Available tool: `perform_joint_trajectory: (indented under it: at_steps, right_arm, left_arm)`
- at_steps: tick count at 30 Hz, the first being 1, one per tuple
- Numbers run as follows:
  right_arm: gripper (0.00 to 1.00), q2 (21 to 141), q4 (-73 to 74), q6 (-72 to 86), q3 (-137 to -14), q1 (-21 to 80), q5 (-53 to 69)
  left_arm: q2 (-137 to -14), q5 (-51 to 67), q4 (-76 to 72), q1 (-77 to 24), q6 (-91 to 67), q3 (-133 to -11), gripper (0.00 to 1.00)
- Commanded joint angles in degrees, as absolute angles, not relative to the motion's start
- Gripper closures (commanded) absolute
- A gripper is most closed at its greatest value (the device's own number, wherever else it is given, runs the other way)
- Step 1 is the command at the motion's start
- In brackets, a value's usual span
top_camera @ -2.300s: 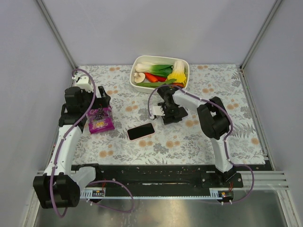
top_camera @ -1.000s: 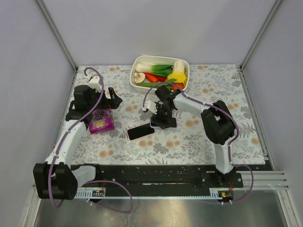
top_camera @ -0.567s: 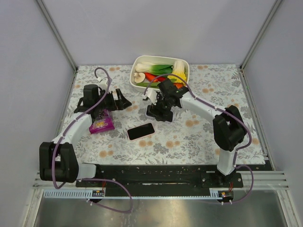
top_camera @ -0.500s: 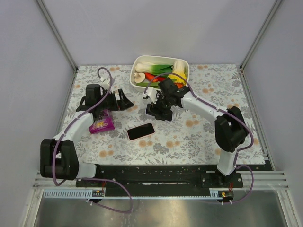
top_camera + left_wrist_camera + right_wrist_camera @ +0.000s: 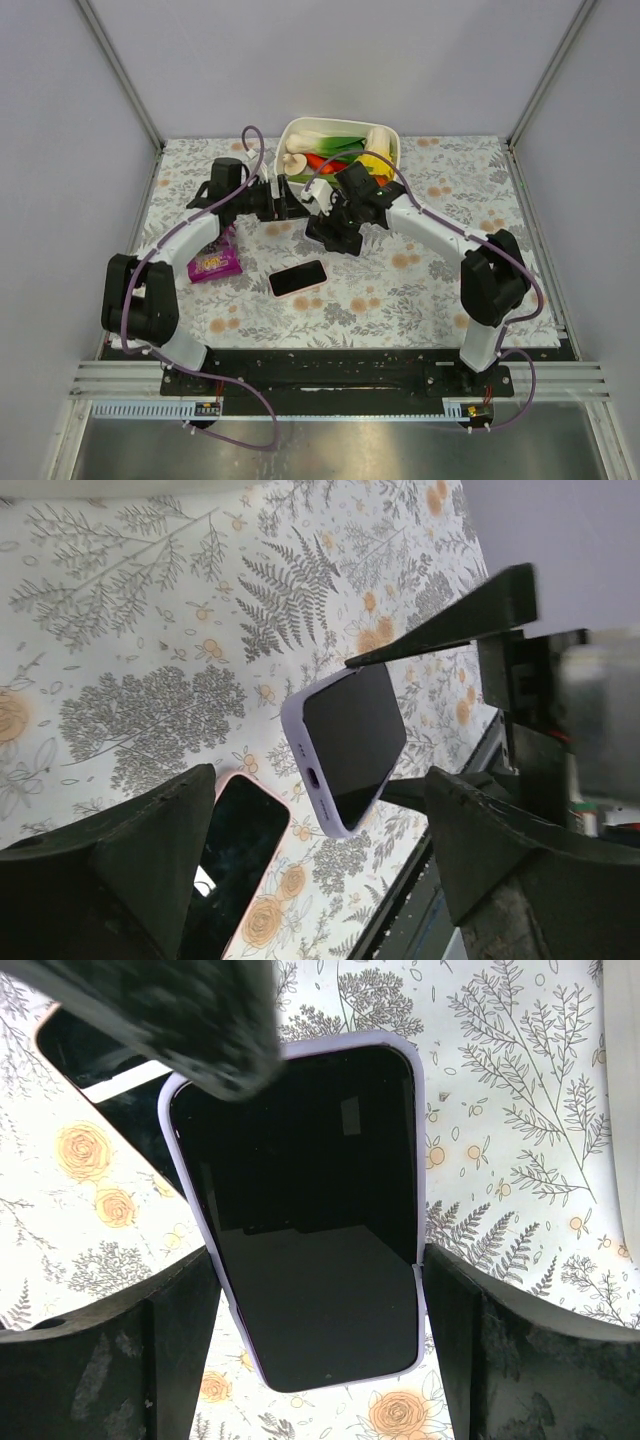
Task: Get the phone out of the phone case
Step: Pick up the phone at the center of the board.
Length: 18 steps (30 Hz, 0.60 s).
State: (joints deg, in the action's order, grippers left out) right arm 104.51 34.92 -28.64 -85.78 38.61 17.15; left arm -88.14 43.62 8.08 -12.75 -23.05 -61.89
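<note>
**Cased phone held aloft by the right gripper, left gripper open just beside it**
The right gripper clamps the lilac phone case by its long edges, tilted above the floral table, with the phone seated inside. The left gripper hovers just beside it, jaws spread wide and empty. It should probably pinch only the case's lip at a free corner and peel; squeezing across the screen would pin phone and case together.

Pale grey walls; floral-print table cover; aluminium corner posts; soft, even light.
</note>
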Motion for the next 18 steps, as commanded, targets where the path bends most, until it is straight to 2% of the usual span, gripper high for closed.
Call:
perform_joint_trajectory:
  at_steps: [1, 13, 18]
  right_arm:
    - [1.00, 97.8, 31.0, -25.1, -87.2, 39.6, 17.7]
    - [1.00, 95.5, 29.2, -24.3, -85.2, 41.1, 13.5]
    - [1.00, 95.2, 27.2, -24.4, -83.7, 41.5, 10.7]
  left_arm:
    - [-92.0, 48.2, 8.7, -13.5, -26.5, -65.4, 0.15]
    - [-95.1, 51.9, 8.8, -16.9, -29.1, -65.9, 0.25]
    - [-96.1, 54.9, 6.6, -17.2, -32.3, -65.7, 0.34]
